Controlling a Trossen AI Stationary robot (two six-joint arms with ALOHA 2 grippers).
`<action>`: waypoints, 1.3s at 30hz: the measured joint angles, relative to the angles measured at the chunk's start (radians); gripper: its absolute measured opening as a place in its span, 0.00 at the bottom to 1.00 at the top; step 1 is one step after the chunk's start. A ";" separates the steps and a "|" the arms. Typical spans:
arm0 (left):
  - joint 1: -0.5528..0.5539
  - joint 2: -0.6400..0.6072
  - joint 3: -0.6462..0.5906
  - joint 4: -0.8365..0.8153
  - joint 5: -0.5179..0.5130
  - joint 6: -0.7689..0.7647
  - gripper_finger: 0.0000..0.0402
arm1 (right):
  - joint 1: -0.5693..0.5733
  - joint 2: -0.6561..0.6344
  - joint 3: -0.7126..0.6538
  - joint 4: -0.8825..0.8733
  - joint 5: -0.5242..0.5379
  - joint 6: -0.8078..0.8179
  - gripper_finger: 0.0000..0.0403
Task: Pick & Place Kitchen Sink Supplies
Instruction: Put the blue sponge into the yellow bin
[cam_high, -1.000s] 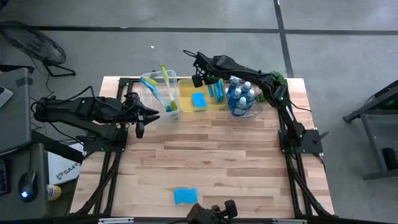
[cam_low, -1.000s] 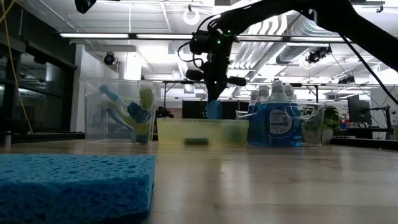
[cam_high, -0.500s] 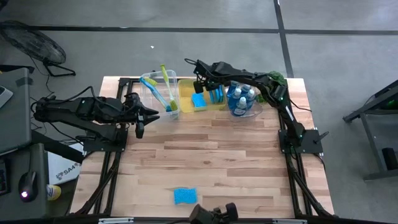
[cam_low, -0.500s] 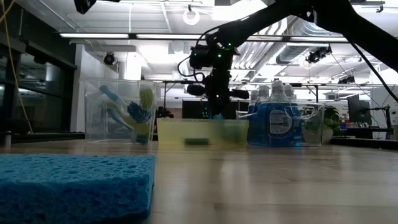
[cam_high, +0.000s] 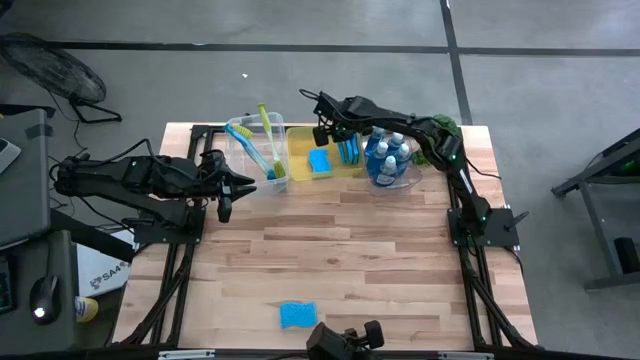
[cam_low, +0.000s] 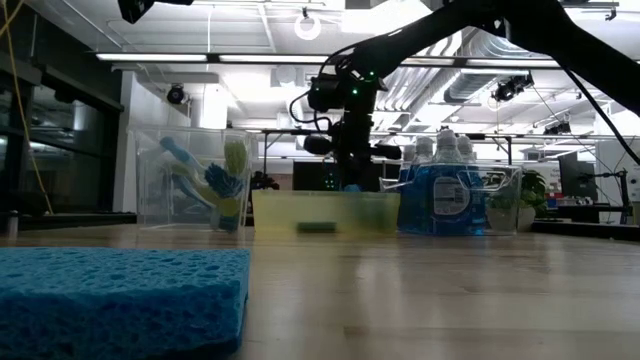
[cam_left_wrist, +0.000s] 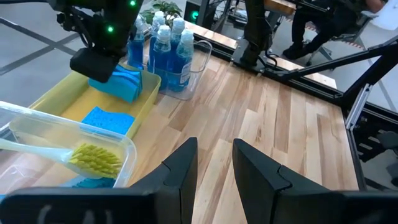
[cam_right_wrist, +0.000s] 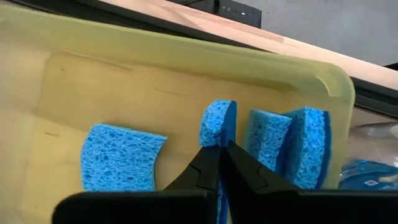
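High view: over the last second the right gripper, which hung above the bins at upper centre, has dropped into the yellow bin and settled beside the standing sponges. My judgement: the carried sponge is being set down on edge with the others, so this placement is near complete but not released. A flat sponge lies on the bin floor. One loose sponge remains at lower centre of the table, apparently the next item to collect. The left arm waits at the left edge, beside the clear bin of dish brushes.

Low view: the right gripper sits lower than a second ago, its tip at the rim of the yellow bin in mid-frame. The loose sponge fills the lower left foreground. Soap bottles stand in their bin right of centre.

Left wrist view: the left gripper has its fingers slightly parted, with nothing between them and bare table beyond. The right arm works over the yellow bin at upper left.

Right wrist view: the right gripper is pinched tight on the upper part of an upright sponge at centre frame, inside the yellow bin.
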 joint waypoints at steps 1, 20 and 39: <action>0.000 0.000 0.000 0.000 0.000 0.000 0.25 | 0.000 0.000 0.000 0.000 0.000 -0.003 0.02; 0.000 0.000 0.000 0.000 0.000 0.000 0.25 | 0.001 0.000 0.000 -0.012 0.038 0.003 0.16; 0.000 0.000 0.000 0.000 0.008 0.000 0.25 | 0.001 -0.002 0.000 -0.011 0.015 -0.024 0.38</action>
